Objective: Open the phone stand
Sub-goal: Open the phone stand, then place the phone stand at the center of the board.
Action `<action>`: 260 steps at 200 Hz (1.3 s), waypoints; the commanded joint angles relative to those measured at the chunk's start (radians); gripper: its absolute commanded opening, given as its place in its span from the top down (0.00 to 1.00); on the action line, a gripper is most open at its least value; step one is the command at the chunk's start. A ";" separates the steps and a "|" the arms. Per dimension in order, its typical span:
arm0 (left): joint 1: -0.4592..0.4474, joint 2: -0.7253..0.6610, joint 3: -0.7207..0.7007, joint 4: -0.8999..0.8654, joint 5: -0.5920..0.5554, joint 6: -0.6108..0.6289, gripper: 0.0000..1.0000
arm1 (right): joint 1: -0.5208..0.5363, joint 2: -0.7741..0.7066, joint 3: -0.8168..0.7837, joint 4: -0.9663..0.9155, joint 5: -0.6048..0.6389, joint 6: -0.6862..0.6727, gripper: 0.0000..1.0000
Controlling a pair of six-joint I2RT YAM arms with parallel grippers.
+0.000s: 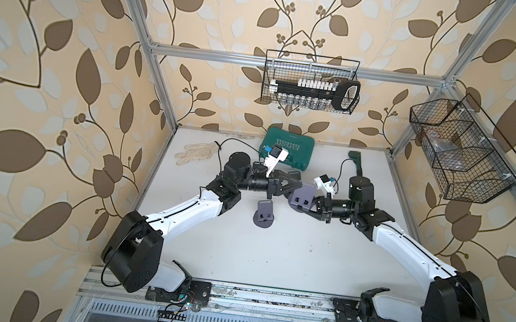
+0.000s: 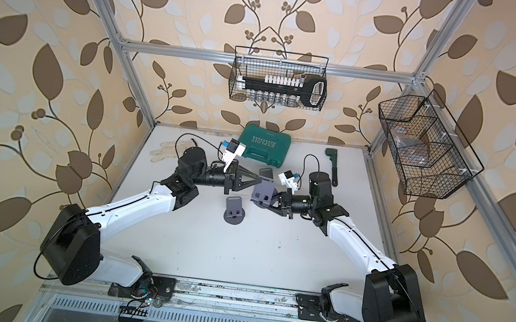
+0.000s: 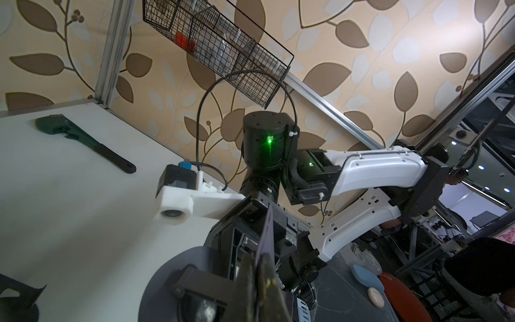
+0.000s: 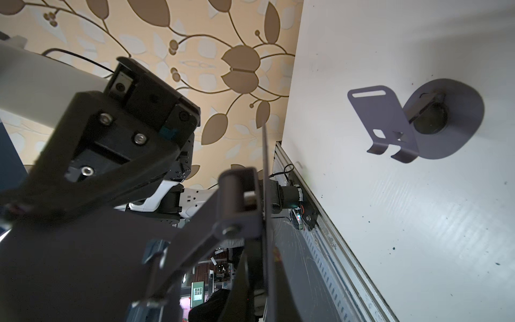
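Held clear of the white table [image 1: 271,262], around its middle: the phone stand [image 1: 302,200], gripped from both sides. From the left, clamped tight on the thin backplate by the left gripper [image 1: 300,185]; in the left wrist view, seen edge-on between the fingers [image 3: 246,281], with the round base [image 3: 164,278] off to one side. From the right, pinched at that base by the right gripper [image 1: 310,207], jaws nearly together; in the right wrist view, seen edge-on just beside the hinge [image 4: 237,195]. Nearer and to the left, apart from both grippers: a second stand [image 1: 264,217] resting on the table, backplate raised off its disc. At the far edge: a green case [image 1: 288,145], with a dark wrench [image 1: 357,161] to its right and a pale glove [image 1: 196,154] to its left.
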State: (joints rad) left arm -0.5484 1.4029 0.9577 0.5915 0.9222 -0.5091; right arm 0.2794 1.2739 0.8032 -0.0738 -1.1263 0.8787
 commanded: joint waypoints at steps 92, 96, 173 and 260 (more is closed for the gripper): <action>-0.085 0.262 0.107 0.244 -0.118 -0.049 1.00 | -0.351 -0.256 -0.104 -0.462 0.183 -0.205 0.76; -0.097 0.280 0.111 0.238 -0.118 -0.044 1.00 | -0.362 -0.267 -0.102 -0.468 0.195 -0.203 0.76; -0.183 0.492 0.105 0.198 -0.164 0.022 1.00 | -0.476 -0.388 -0.056 -0.546 0.309 -0.248 0.77; -0.162 0.499 0.067 -0.002 -0.252 0.151 1.00 | -0.482 -0.366 -0.109 -0.480 0.271 -0.248 0.79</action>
State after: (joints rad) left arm -0.7307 1.9198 1.0447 0.5686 0.7090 -0.3889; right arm -0.1986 0.9073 0.7090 -0.5705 -0.8383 0.6529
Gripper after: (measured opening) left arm 0.048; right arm 0.211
